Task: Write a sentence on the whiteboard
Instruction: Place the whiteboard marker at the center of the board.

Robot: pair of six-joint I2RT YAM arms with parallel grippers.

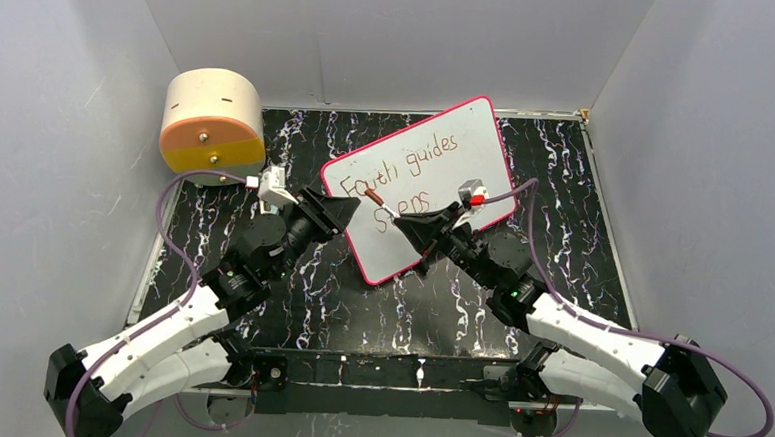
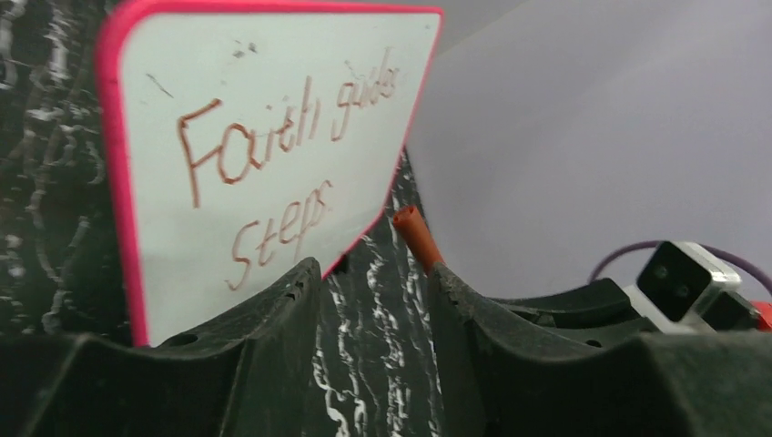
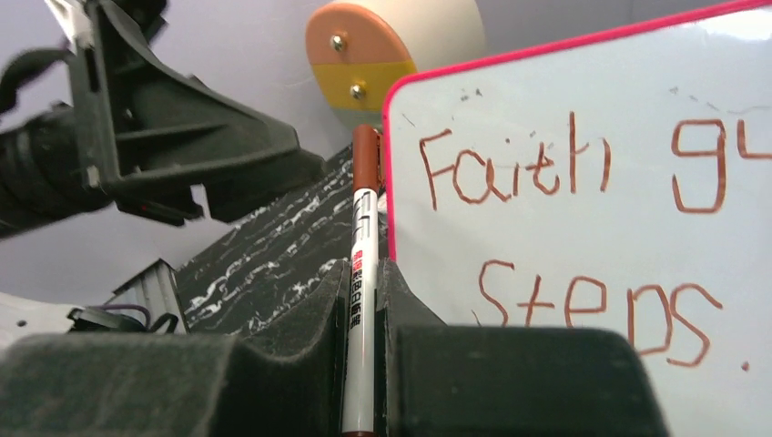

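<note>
Right gripper is clamped tight on the white marker, brown-capped end pointing out over the left part of the whiteboard. The left gripper stands at that board's left edge, jaws parted with nothing between them. The black marbled table carries the board lying askew, the tan-and-orange drum sits well off to the board's left, and the sentence runs across it, "Faith guides" above "steps".
</note>
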